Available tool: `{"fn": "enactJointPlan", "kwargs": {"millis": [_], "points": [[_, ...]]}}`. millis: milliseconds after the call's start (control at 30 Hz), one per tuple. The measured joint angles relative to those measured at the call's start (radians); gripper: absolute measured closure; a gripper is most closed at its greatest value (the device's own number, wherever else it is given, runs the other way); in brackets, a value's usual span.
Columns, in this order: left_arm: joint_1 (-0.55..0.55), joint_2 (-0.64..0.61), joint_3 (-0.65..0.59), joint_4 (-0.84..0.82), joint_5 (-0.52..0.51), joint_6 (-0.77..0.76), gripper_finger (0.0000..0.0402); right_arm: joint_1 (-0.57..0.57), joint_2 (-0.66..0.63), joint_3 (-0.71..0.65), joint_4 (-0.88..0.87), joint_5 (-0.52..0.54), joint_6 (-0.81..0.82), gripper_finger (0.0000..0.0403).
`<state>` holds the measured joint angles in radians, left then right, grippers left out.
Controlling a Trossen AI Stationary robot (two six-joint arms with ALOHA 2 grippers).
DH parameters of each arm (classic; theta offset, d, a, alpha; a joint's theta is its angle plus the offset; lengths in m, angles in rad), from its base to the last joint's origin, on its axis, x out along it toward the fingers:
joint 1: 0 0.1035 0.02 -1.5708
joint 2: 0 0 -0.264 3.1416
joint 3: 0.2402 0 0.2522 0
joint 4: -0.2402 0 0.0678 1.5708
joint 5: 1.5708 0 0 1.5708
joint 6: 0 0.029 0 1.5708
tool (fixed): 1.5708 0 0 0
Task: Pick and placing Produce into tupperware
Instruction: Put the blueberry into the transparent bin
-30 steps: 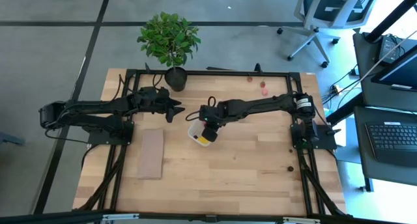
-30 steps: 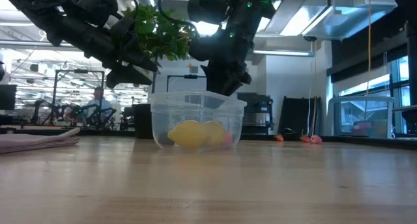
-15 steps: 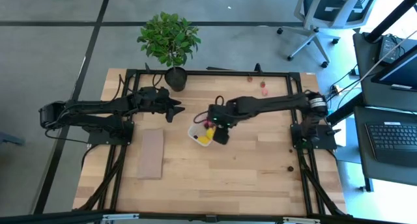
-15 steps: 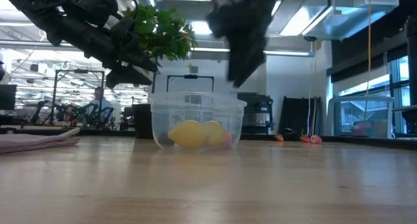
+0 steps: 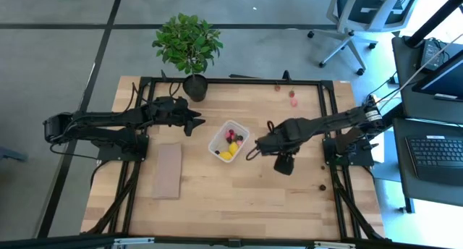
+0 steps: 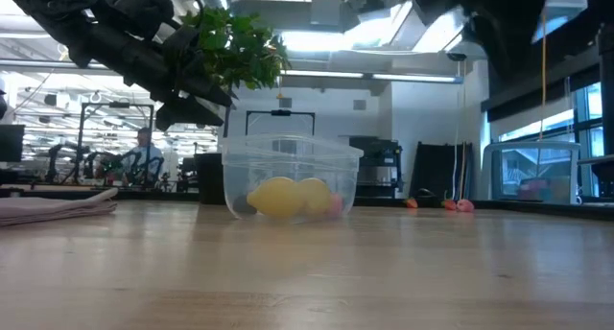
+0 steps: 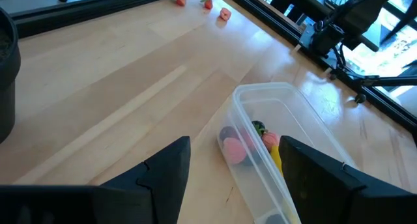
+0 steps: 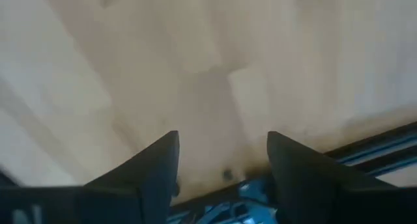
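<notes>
- Clear plastic tupperware (image 5: 228, 141) sits mid-tabletop (image 5: 239, 191), already carrying yellow, pink and dark produce (image 5: 229, 149).
- Right claw (image 5: 283, 164) hangs over bare wood just beside the tub, on its side away from the tan board (image 5: 167, 170); its own wrist view shows the two fingers apart with nothing between them.
- Left claw (image 5: 195, 122) waits near the tub, on its potted-plant (image 5: 187, 45) side, fingers spread and empty.
- Loose pieces remain well apart from the tub: red and pink bits (image 5: 292, 98) at the far edge beyond it, and two dark pieces (image 5: 322, 187) by the right arm's base.
- Risk, as a judgement: the dark pieces lie close to the black frame rail, so a claw closing off-centre could nudge a tiny toy against the rail or off the tabletop.
</notes>
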<state>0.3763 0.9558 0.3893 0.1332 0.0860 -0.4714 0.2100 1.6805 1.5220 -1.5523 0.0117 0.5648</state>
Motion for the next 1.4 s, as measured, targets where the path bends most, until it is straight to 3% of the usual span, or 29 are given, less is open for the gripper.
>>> {"fn": "enactJointPlan", "kwargs": {"millis": [100,433,667,1067,1400], "points": [[0.000,0.000,0.000,0.000,0.000,-0.018,0.0176,0.013,0.006,-0.063,0.013,-0.057,0.005,0.0177],[0.000,0.000,0.000,-0.016,0.000,-0.025,0.0176,0.015,0.010,-0.394,0.018,-0.075,-0.053,0.0190],[0.000,0.000,0.000,-0.016,0.000,-0.024,0.0176,-0.001,0.010,-0.563,0.087,-0.208,-0.104,0.0190],[0.000,0.000,0.000,-0.014,-0.043,-0.024,0.0176,-0.004,0.013,-0.686,0.290,-0.279,-0.017,0.0190],[0.000,0.000,0.000,-0.017,-0.044,-0.024,0.0176,-0.004,0.021,-0.776,0.297,-0.306,0.010,0.0189]]}}
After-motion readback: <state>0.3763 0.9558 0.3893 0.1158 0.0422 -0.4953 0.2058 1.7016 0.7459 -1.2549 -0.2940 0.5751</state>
